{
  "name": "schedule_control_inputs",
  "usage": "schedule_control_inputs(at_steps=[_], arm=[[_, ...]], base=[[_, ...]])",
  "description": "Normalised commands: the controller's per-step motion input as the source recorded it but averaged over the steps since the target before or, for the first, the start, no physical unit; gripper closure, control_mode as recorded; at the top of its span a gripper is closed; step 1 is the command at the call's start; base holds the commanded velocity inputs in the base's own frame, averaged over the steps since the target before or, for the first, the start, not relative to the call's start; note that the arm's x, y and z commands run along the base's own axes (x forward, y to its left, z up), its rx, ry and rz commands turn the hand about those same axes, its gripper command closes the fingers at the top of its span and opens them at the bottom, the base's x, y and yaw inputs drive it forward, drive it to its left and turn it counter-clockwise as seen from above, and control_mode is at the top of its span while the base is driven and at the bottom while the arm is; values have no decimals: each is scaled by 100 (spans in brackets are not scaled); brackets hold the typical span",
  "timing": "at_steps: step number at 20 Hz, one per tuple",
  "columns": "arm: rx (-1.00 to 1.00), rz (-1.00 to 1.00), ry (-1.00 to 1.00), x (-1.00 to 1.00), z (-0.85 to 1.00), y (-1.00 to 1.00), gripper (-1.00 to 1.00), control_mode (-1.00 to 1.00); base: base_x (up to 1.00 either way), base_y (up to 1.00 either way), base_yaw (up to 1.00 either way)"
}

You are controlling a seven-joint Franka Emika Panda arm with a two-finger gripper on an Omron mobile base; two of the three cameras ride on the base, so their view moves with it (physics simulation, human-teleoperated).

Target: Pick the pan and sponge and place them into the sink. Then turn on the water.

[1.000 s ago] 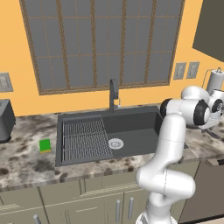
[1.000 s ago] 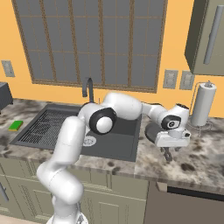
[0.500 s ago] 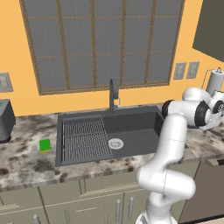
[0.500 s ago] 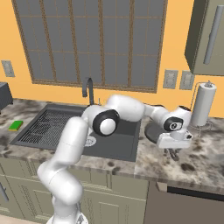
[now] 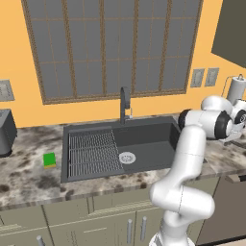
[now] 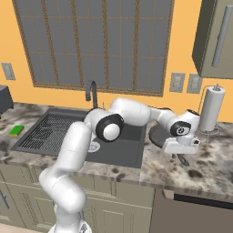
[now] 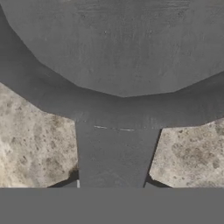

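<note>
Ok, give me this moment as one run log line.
phase: grasping pan | gripper: shut on handle of round dark grey pan, on counter right of sink | green sponge: left counter | water: off

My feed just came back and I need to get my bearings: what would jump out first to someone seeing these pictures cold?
The white arm stretches far to the right of the sink, its claw down at the dark pan on the speckled counter; the hand view shows the pan's handle running straight into the claw, which is shut on it. Far off on the counter left of the basin lies the bright green sponge.
</note>
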Motion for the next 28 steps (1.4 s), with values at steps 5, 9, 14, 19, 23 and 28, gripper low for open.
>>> schedule_control_inputs(at_steps=[5, 9, 14, 19, 23, 28], arm=[[-6, 0, -10, -19, 40, 34, 100, -100], [-8, 2, -12, -28, 30, 30, 100, -100], [-13, 3, -12, -22, 3, 46, 100, -100], [-12, 1, -4, -9, 24, 54, 100, -100], [-14, 2, 2, -2, 39, 47, 100, -100], [-14, 3, 6, -6, 25, 46, 100, -100]], base=[[0, 0, 0], [0, 0, 0], [0, 0, 0], [0, 0, 0], [0, 0, 0], [0, 0, 0]])
